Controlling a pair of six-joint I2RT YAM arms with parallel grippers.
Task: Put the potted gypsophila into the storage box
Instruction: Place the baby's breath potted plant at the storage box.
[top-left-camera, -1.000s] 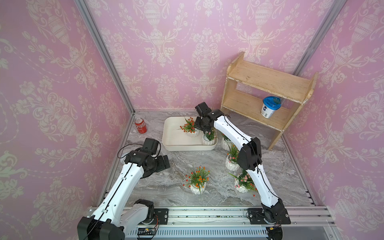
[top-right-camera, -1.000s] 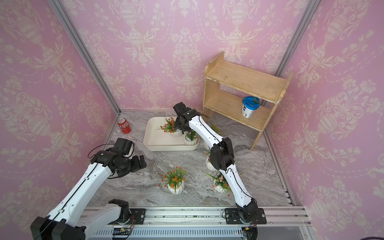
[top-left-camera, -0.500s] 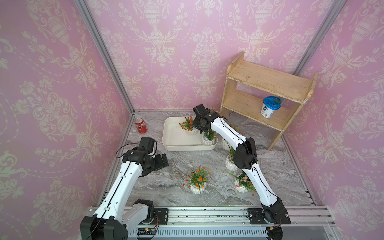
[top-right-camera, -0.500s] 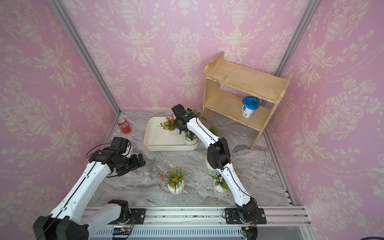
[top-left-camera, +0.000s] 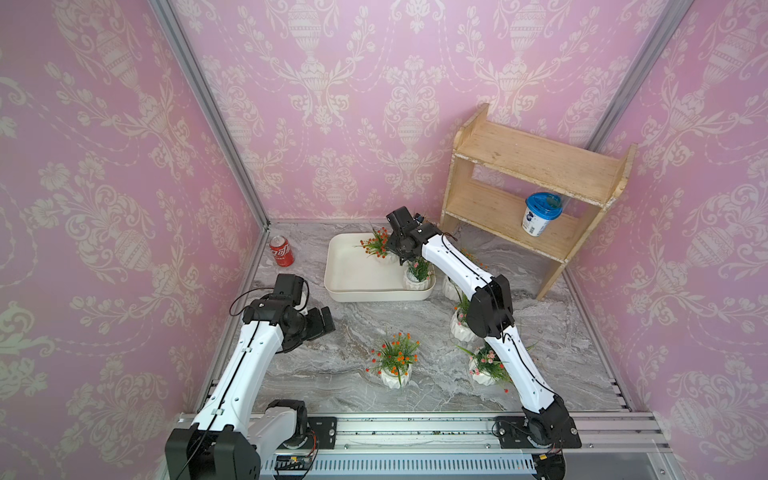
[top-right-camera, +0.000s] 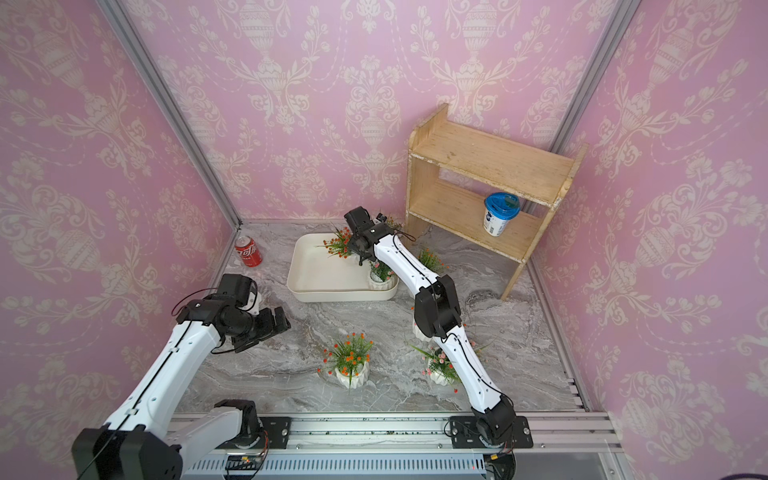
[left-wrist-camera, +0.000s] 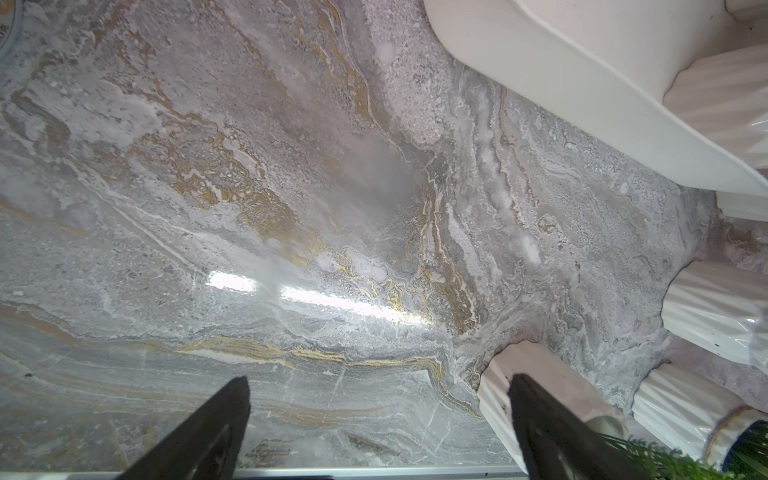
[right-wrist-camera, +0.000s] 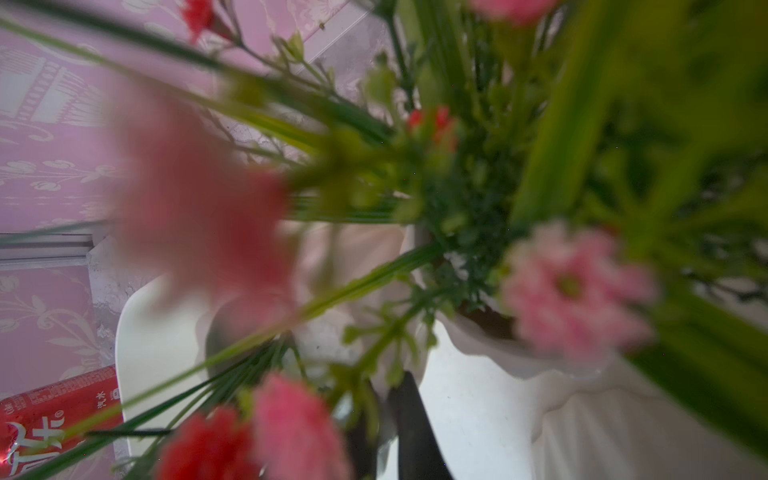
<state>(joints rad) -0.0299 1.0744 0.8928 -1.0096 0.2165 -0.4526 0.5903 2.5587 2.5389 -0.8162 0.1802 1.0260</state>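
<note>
Bright, even light from overhead fills both top views, leaving only soft shadows beneath the flower pots (top-left-camera: 395, 380) and the shelf (top-left-camera: 536, 199). The wide lens stretches the walls (top-left-camera: 104, 208) toward the frame edges. The left wrist view is sharp, with two white streaks of glare on the marble tabletop (left-wrist-camera: 332, 299). In the right wrist view, blossoms (right-wrist-camera: 199, 199) close to the lens dissolve into blur, while a soda can (right-wrist-camera: 50, 419) reads clearly.
</note>
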